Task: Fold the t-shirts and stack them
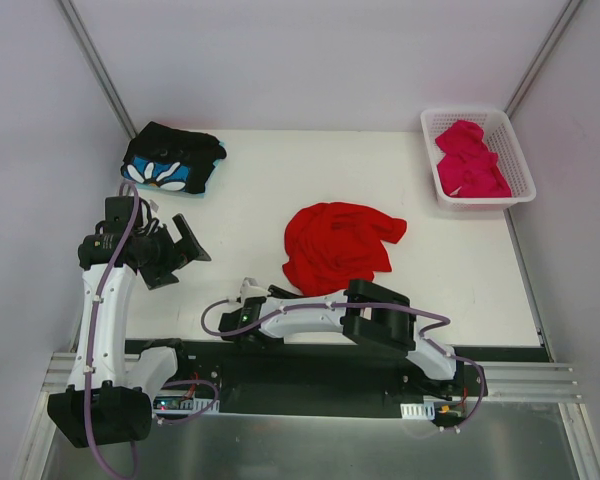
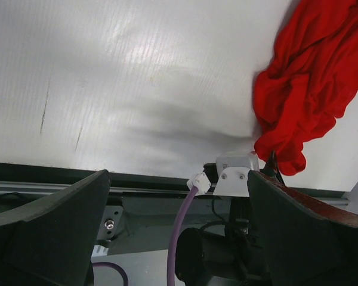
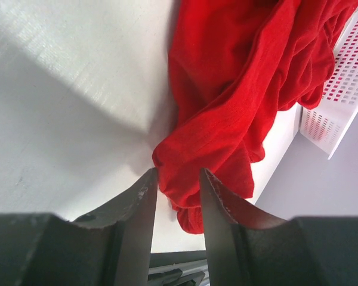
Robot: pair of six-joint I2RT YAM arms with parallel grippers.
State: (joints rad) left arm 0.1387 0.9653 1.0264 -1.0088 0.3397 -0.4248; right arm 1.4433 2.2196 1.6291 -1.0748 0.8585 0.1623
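- Right now R gripper [image 1: 278,293] is lying low over the table [image 1: 250,200]. Its fingers [image 3: 140,202] are narrowed to a slim gap, w/ the near-left edge of the red shirt [image 1: 340,245] filling that gap. Can't tell if the cloth is actually being pinched.
- R arm is stretching leftward along the near edge, wrist bending back toward the shirt.
- Red shirt is sitting crumpled and unfolded approx mid-table, a bit toward the front.
- L gripper [image 1: 180,258] is hanging spread wide w/ nothing in it, off the table at the left side and well apart from the red shirt. Its cam is looking across at the R wrist and the shirt's edge.
- Black shirt [image 1: 172,160] w/ flower print is lying in a compact bundle at the far-left corner.
- Pink shirt [image 1: 470,160] is sitting bunched inside the white basket [image 1: 485,202] at the far-right corner.
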